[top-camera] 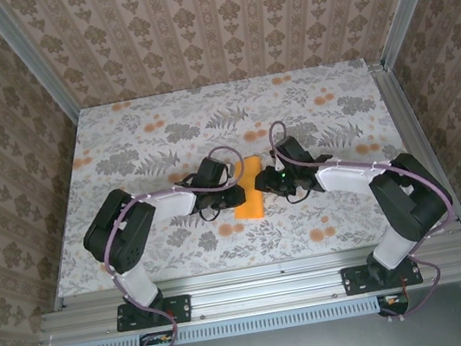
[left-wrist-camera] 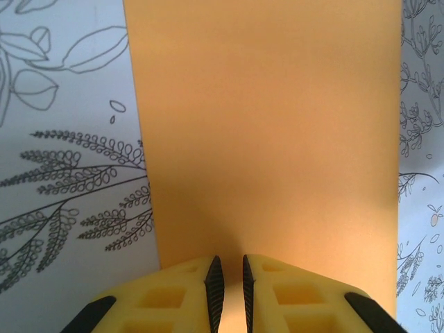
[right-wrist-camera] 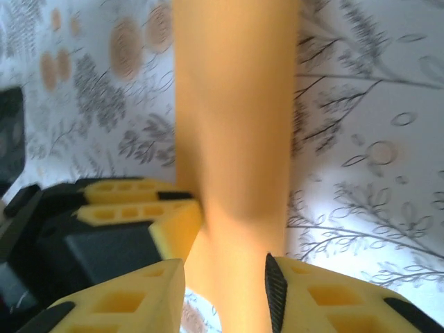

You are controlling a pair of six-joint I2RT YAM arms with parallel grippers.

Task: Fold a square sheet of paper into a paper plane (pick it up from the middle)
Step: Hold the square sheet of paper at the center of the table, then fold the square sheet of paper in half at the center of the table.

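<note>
Closest to the lens: left gripper (left-wrist-camera: 229, 269), yellow fingers (left-wrist-camera: 173, 298) pressed almost together, black inner faces parted by a thin slit, pinching the nearest edge of the paper (left-wrist-camera: 270, 139). Beyond the fingertips, a broad flat sheet of plain orange, unmarked, with straight parallel sides running away from the camera. Leaf-printed worktop (left-wrist-camera: 69, 208) on either side of it.

From the right wrist: right gripper (right-wrist-camera: 223, 270) with jaws spread, one finger on each side of the paper, straddling its width and not closed on it. Black pad (right-wrist-camera: 275, 291) of one finger right at the paper's edge. A sliver of worktop between the other finger and the opposite edge. At the left of this view, the left gripper clamped on the paper's side, its black body behind it. A soft shadow down the paper near the fingers.

From above: paper as a narrow orange band at about the middle of the worktop, slightly nearer the near edge than the far one. Well clear of the left and right edges, with the long axis pointing from near edge to far edge. Left gripper touching its left side, right gripper at its right side, the two facing each other across it. Both arms (top-camera: 165, 205) bent inward from the near edge.
</note>
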